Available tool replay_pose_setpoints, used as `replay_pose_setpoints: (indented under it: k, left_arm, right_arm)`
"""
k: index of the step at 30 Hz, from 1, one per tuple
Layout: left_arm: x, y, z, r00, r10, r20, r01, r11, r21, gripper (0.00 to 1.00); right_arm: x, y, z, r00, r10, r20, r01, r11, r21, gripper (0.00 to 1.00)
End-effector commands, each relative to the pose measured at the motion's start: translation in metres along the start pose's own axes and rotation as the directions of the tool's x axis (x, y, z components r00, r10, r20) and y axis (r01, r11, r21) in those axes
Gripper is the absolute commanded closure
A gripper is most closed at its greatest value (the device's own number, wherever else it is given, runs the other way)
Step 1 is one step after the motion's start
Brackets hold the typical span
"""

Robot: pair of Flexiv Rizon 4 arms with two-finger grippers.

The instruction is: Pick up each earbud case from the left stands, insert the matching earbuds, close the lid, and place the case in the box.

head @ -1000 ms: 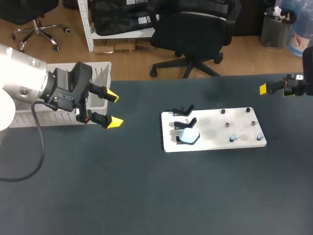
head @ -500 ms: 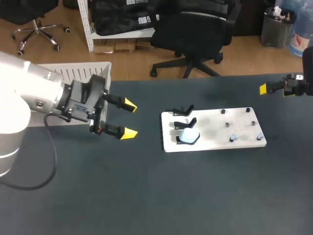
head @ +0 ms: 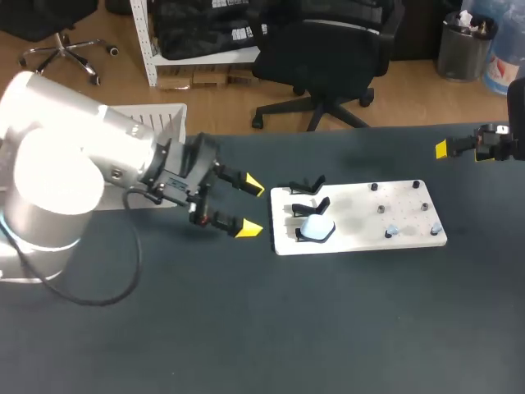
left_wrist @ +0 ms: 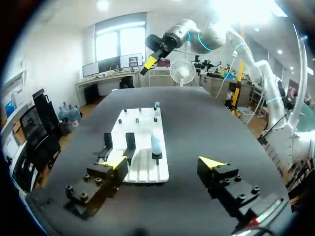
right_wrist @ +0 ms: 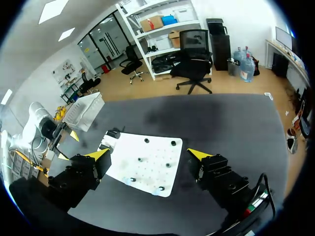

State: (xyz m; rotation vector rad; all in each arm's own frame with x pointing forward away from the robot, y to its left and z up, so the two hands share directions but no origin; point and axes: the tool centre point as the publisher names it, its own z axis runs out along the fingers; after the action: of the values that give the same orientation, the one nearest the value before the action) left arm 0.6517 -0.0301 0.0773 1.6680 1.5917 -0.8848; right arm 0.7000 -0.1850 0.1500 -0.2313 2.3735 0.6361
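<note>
A white board lies right of the table's middle, with black stands along its left edge. A pale blue earbud case sits on the nearest stand. Small earbuds rest near pegs on the board's right part. My left gripper hovers just left of the board, open and empty. In the left wrist view the gripper faces the case, which stands ahead between the fingers' lines. My right gripper is open and empty, high at the table's far right edge, looking down on the board.
A white slatted box stands at the back left corner, partly hidden by my left arm. Two other stands on the board hold nothing. Dark table surface stretches in front of the board.
My left arm has swung right from beside the white box to just short of the board's left edge. The right arm and the case have not moved.
</note>
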Motion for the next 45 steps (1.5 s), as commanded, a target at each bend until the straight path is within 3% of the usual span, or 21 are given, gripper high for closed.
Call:
replay_pose_setpoints:
  k: [1,2,4,6,8,9,10,11,13,16,22,39,45]
  left_arm:
    - [0.006,0.014,0.022,1.0,-0.005,-0.012,0.005,0.999,0.033,0.07]
    - [0.008,0.015,0.025,1.0,-0.005,-0.013,0.006,0.999,0.033,0.13]
    - [0.01,0.017,0.03,1.0,-0.009,-0.01,0.009,0.999,0.038,0.16]
    - [0.013,0.02,0.036,1.0,-0.018,-0.005,0.018,0.999,0.049,0.29]
    - [0.013,0.019,0.042,1.0,-0.021,0.002,0.021,0.998,0.053,0.31]
    - [0.012,0.019,0.045,1.0,-0.023,0.012,0.022,0.998,0.057,0.5]
    - [0.012,0.019,0.047,1.0,-0.025,0.016,0.024,0.998,0.059,0.54]
    - [0.012,0.019,0.05,0.999,-0.029,0.02,0.028,0.998,0.061,0.55]
    - [0.012,0.016,0.057,0.999,-0.027,0.025,0.025,0.997,0.069,0.43]
    - [0.012,0.013,0.065,0.999,-0.026,0.024,0.024,0.996,0.082,0.44]
    - [0.017,0.017,0.077,0.998,-0.048,0.034,0.045,0.996,0.081,0.33]
    - [0.007,0.015,0.095,0.996,-0.031,0.09,0.023,0.996,0.088,0.32]
    - [0.007,0.016,0.098,0.994,-0.034,0.1,0.026,0.996,0.084,0.36]
  right_arm:
    - [0.0,0.0,0.0,1.0,0.0,0.0,0.0,1.0,0.0,0.0]
    - [0.0,0.0,0.0,1.0,0.0,0.0,0.0,1.0,0.0,0.0]
    - [0.0,0.0,0.0,1.0,0.0,0.0,0.0,1.0,0.0,0.0]
    - [0.0,0.0,0.0,1.0,0.0,0.0,0.0,1.0,0.0,0.0]
    - [0.0,0.0,0.0,1.0,0.0,0.0,0.0,1.0,0.0,0.0]
    - [0.0,0.0,0.0,1.0,0.0,0.0,0.0,1.0,0.0,0.0]
    - [0.0,0.0,0.0,1.0,0.0,0.0,0.0,1.0,0.0,0.0]
    - [0.0,0.0,0.0,1.0,0.0,0.0,0.0,1.0,0.0,0.0]
    - [0.0,0.0,0.0,1.0,0.0,0.0,0.0,1.0,0.0,0.0]
    - [0.0,0.0,0.0,1.0,0.0,0.0,0.0,1.0,0.0,0.0]
    - [0.0,0.0,0.0,1.0,0.0,0.0,0.0,1.0,0.0,0.0]
    - [0.0,0.0,0.0,1.0,0.0,0.0,0.0,1.0,0.0,0.0]
    - [0.0,0.0,0.0,1.0,0.0,0.0,0.0,1.0,0.0,0.0]
